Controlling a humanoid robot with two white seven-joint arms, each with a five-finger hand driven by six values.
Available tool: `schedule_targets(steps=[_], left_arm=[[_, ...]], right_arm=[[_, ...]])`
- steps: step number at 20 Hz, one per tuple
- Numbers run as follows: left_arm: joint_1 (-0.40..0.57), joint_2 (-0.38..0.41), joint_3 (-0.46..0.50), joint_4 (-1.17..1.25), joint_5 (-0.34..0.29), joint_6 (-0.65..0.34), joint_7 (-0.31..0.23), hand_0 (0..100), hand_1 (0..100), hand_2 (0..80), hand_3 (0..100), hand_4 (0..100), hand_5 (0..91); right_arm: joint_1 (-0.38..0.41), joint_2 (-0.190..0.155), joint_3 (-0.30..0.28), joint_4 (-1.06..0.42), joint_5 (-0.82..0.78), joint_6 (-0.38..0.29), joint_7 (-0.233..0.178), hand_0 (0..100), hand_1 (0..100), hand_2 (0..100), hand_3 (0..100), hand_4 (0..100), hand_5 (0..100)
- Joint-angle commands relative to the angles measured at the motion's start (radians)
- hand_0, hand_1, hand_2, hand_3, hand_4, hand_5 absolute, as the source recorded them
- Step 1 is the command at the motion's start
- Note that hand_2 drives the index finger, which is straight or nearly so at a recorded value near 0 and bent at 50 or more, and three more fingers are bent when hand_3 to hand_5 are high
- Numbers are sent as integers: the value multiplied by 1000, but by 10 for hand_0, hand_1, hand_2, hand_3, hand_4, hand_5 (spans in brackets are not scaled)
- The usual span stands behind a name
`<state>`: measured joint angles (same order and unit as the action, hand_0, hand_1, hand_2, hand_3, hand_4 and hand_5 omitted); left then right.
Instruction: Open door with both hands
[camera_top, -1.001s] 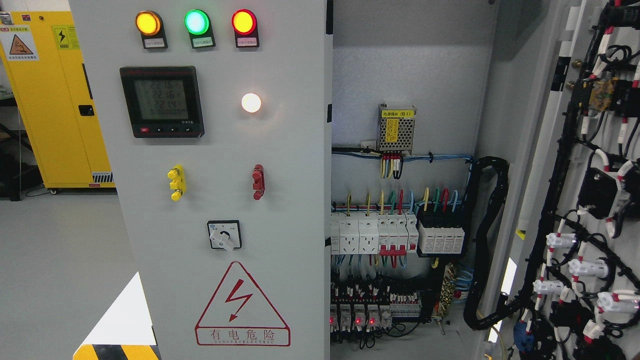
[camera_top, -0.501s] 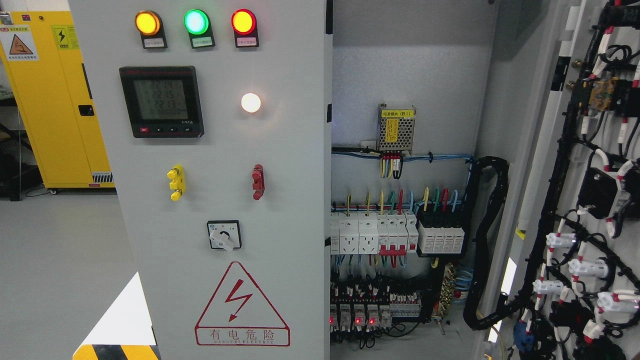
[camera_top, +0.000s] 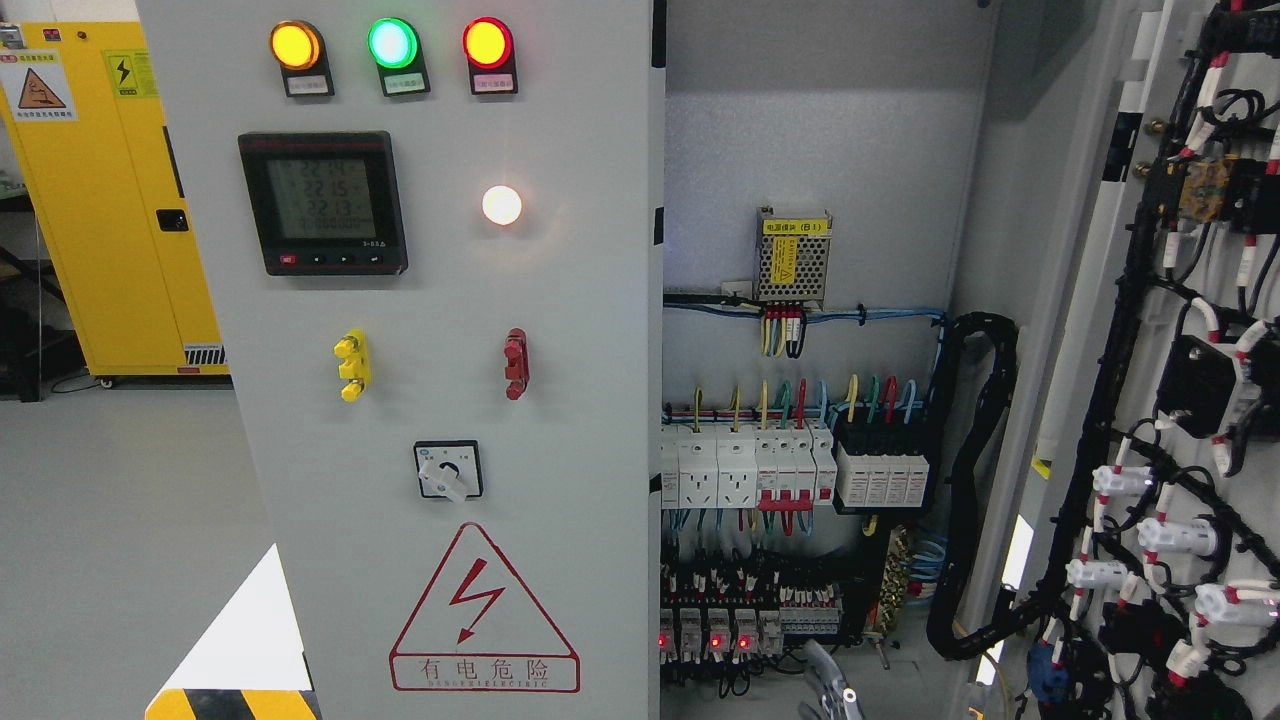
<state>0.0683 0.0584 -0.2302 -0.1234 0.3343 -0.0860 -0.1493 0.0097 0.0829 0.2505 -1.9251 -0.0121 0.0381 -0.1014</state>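
Right door swung wide, left door closed

We see the right door (camera_top: 1190, 400) already open at the picture's right, its wired inner face turned toward us, and the cabinet interior (camera_top: 800, 470) with its breakers exposed. The left door (camera_top: 450, 350), with lamps, meter and warning triangle, sits closed, so we judge the job about half done. A metallic part of a hand (camera_top: 830, 690) shows at the bottom edge; we cannot tell which arm it belongs to or how its fingers stand.
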Motion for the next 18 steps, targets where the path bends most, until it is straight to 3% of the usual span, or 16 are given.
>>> schedule_targets(steps=[1, 6, 10, 18], left_arm=[[1, -3, 3, 5, 2, 5, -3, 120, 556, 0, 0, 0, 0], [4, -9, 5, 4, 2, 0, -10, 120, 556, 0, 0, 0, 0], [5, -31, 3, 4, 2, 0, -12, 120, 556, 0, 0, 0, 0], [8, -42, 3, 4, 2, 2, -12, 120, 556, 0, 0, 0, 0]], right_arm=[[-141, 21, 23, -77, 4, 42, 8, 0, 500, 40, 0, 0, 0], [-230, 9, 10, 52, -8, 51, 14, 0, 500, 40, 0, 0, 0], [-325, 11, -7, 127, -11, 105, 68, 0, 500, 40, 0, 0, 0], [-456, 9, -25, 244, -12, 120, 74, 0, 500, 40, 0, 0, 0]])
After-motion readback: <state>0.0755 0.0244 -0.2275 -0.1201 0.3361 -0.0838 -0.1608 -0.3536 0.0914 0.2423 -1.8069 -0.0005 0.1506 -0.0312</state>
